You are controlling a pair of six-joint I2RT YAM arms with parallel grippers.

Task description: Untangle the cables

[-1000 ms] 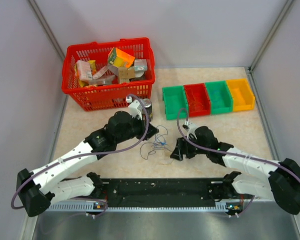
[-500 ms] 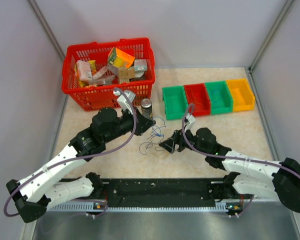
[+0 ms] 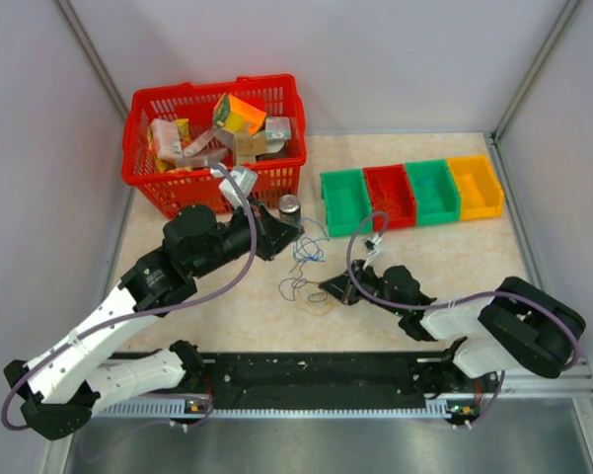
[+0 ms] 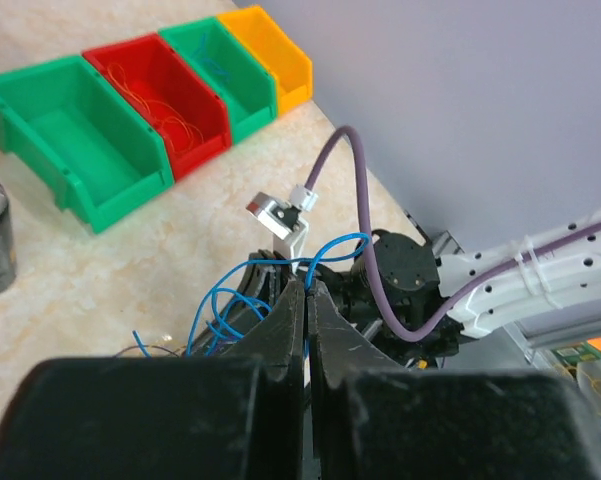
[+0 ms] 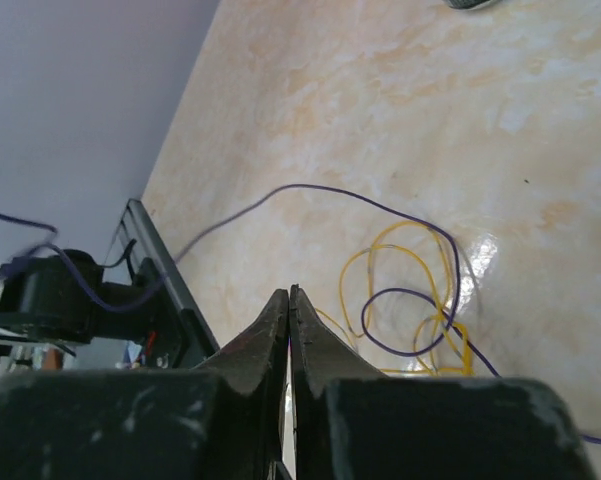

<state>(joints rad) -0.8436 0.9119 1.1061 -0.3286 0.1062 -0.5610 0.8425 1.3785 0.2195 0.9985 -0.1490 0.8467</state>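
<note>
**Two hands shut at the tangle**

Both arms reach in over the worktop (image 3: 454,257) from my side, and I see them meet near its middle. A red basket (image 3: 168,193) full of boxes sits at the far left. Four bins (image 3: 390,219), green, red, green and yellow, stand in a row at the far right. A small metal can (image 3: 290,205) stands just in front of the basket, beside the left arm's wrist.

My left hand (image 3: 294,234) is raised, its jaws pressed together. Blue loops hang from its tips in the wrist view, so I read it as gripping that strand.

My right hand (image 3: 326,288) lies low, jaws closed tight with nothing I can see between them. Its tips (image 5: 289,292) point at yellow loops and a purple strand partly raised off the worktop.

The cables (image 3: 306,259) lie between the two hands.
</note>
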